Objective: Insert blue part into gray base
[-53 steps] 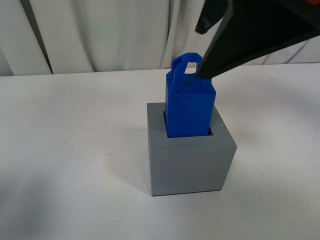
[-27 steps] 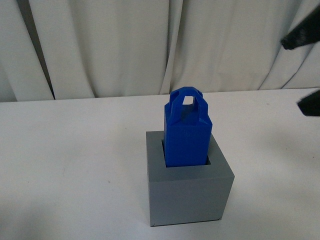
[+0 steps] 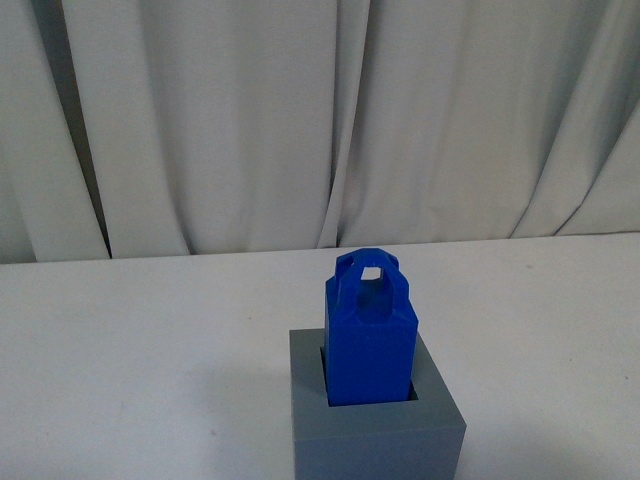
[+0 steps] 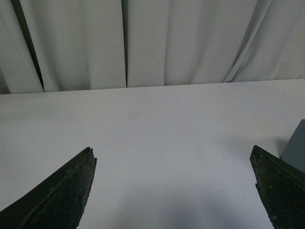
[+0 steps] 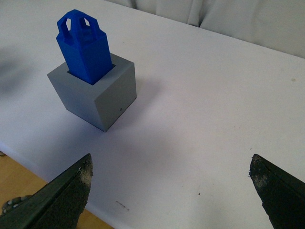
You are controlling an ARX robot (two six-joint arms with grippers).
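Note:
The blue part [image 3: 369,335] stands upright in the square recess of the gray base [image 3: 375,440] near the table's front; its loop handle sticks up above the rim. Neither arm shows in the front view. From the right wrist, the blue part [image 5: 85,47] in the gray base [image 5: 102,93] sits well away from my right gripper [image 5: 171,164], which is open with nothing between its fingers. My left gripper [image 4: 174,155] is open over bare table, with only a corner of the gray base [image 4: 296,150] beside one finger.
A white table [image 3: 150,330] carries the base, and a pale curtain [image 3: 300,120] hangs behind it. The table's edge and a strip of wooden floor [image 5: 19,186] show in the right wrist view.
The right gripper let go of the blue part's handle and pulled back out of the front view. The blue part stays in the base. The front view has shifted, so the base sits lower.

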